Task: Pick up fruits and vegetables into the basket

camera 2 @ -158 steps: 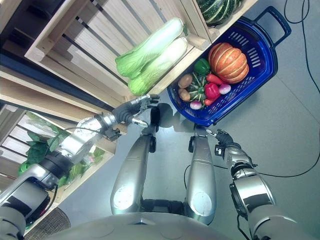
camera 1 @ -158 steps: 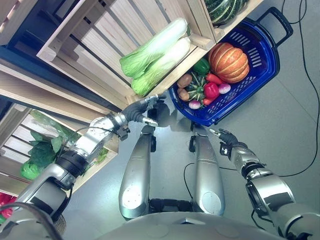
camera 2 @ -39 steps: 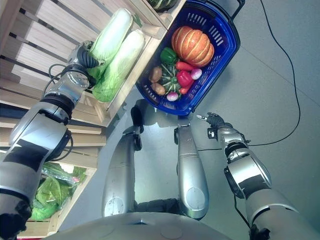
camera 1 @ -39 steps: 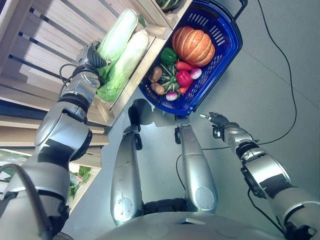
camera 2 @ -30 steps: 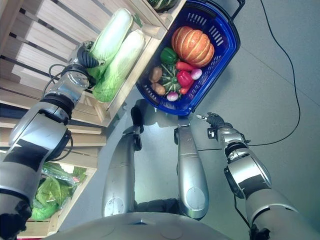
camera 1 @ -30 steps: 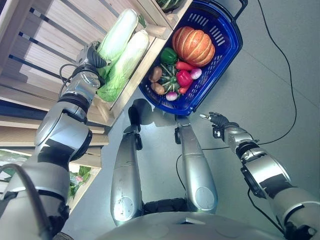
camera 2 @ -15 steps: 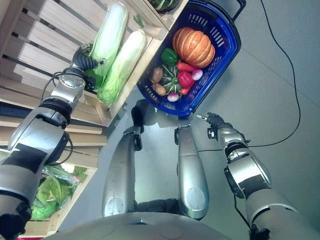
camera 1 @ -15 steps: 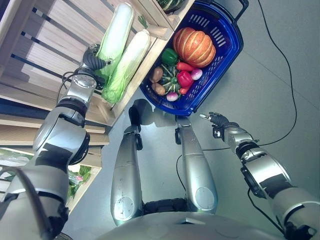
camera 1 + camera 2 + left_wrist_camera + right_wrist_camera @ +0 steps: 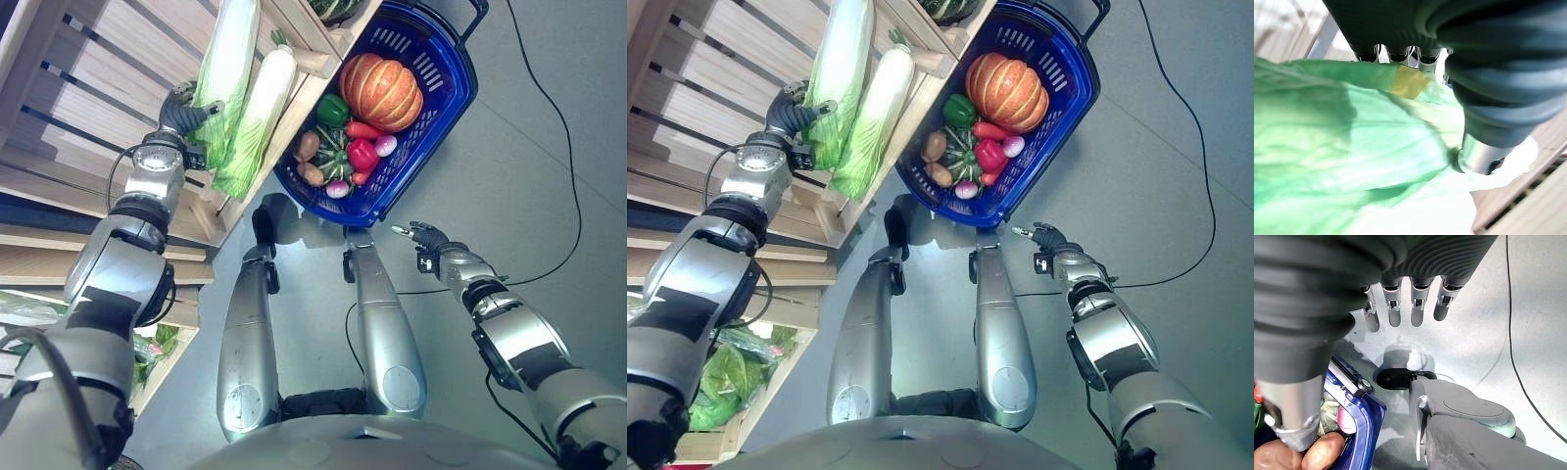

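Observation:
Two napa cabbages lie in a slatted wooden crate (image 9: 118,59) on the shelf. My left hand (image 9: 184,110) is shut on the leafy end of the farther cabbage (image 9: 227,54), which stands tilted up off the slats. In the left wrist view the thumb (image 9: 1484,152) presses into its green leaf (image 9: 1347,142). The second cabbage (image 9: 261,108) leans on the crate's front board. The blue basket (image 9: 453,98) sits on the floor beside the crate, holding a pumpkin (image 9: 382,90), peppers (image 9: 361,154), potatoes (image 9: 306,147) and small radishes. My right hand (image 9: 423,238) hangs open over the floor below the basket.
A dark green striped squash (image 9: 333,8) lies in the neighbouring crate above the basket. Leafy greens (image 9: 720,387) fill a lower crate at the left. The crate's front board (image 9: 294,113) stands between the cabbages and the basket. Grey floor spreads to the right.
My left hand went from the crate's front edge to the farther cabbage and closed on it; over the last second that cabbage has swung up and more upright. The right hand has stayed put.

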Tool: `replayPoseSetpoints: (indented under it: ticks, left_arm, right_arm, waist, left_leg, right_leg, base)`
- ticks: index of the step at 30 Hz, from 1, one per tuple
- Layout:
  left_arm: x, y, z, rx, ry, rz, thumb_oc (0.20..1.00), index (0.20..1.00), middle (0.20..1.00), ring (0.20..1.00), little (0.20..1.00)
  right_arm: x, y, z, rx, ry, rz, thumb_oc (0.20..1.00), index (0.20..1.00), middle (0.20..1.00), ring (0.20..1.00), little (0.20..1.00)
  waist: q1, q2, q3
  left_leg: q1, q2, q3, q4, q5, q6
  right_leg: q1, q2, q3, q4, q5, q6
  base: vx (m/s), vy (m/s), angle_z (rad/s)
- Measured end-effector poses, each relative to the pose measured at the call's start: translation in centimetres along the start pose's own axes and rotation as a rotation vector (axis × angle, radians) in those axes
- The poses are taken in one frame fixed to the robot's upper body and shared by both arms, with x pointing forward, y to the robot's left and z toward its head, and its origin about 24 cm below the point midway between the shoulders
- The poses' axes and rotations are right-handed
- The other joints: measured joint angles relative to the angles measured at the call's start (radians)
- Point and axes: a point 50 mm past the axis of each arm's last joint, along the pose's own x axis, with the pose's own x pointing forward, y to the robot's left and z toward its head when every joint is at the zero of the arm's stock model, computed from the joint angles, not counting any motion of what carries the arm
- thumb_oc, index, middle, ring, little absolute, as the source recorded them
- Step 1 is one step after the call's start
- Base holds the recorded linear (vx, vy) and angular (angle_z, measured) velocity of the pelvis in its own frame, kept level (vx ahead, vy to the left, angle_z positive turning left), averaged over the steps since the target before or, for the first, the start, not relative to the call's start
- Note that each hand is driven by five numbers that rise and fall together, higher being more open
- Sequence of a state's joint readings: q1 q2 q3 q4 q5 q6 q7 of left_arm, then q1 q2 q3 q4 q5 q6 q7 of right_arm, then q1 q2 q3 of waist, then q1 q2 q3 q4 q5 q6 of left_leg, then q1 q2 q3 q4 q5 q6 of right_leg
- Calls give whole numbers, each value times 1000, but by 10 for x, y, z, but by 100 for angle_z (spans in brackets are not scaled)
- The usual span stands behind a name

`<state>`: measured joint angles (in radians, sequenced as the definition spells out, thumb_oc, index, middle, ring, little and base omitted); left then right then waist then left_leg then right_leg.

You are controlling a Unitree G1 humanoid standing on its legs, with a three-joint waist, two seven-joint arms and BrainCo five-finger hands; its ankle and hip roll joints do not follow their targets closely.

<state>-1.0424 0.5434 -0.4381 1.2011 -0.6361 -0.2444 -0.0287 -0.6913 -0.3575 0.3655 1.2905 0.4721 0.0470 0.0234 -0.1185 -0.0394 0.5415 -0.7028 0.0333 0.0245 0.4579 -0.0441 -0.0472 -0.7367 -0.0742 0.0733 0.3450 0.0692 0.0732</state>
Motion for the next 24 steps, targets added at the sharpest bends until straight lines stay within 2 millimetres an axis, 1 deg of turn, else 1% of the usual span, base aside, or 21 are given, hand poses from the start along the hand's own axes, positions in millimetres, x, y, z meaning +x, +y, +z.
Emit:
replayPoseSetpoints:
  ticks: [4,7,10,15,20,24]
  left_arm:
    - [-4,-3,-2,-83,-51,-32,200,200,200,200,200]
    - [-5,-4,-3,-116,-61,-42,200,200,200,200,200]
    - [-8,-6,-4,-160,-88,-53,200,200,200,200,200]
    - [-10,-9,-5,-176,-110,-72,200,200,200,200,200]
    - [-12,-10,-3,-196,-136,-91,200,200,200,200,200]
    - [-14,-12,-2,-200,-163,-109,200,200,200,200,200]
  right_arm:
    - [-1,-2,-9,16,12,-16,1000,1000,1000,1000,1000]
    - [-1,-2,-11,44,6,-25,1000,1000,1000,1000,1000]
    - [-1,-3,-9,92,-10,-44,1000,1000,1000,1000,1000]
    - [-2,-7,-4,166,-53,-71,1000,1000,1000,1000,1000]
    - [-2,-9,5,226,-117,-86,1000,1000,1000,1000,1000]
    - [-4,-15,12,274,-178,-117,1000,1000,1000,1000,1000]
  waist:
    - [5,-4,2]
    - [6,-6,3]
    - [7,-6,3]
    - [9,-6,3]
    - [12,-6,3]
    - [23,-5,4]
  left_leg:
    - [2,-1,-1,-11,7,0]
    - [2,-1,-2,-11,7,0]
    - [7,-1,-3,-12,7,0]
    - [11,-1,-4,-11,8,0]
    - [11,-1,-6,-26,17,0]
    - [11,0,-12,-30,22,-4]
  right_leg:
    - [0,-1,-1,-5,0,-1]
    - [0,-1,-2,-3,1,-1]
    - [5,-1,-3,-1,1,-1]
    - [9,-1,-3,-1,0,-1]
    - [9,-2,-6,-5,1,-2]
    - [8,-1,-12,-12,4,-6]
  base:
    - [0,0,0]
    - [6,-13,0]
    - [5,-10,0]
    - [0,0,0]
    - [0,-6,2]
    - [1,-4,1]
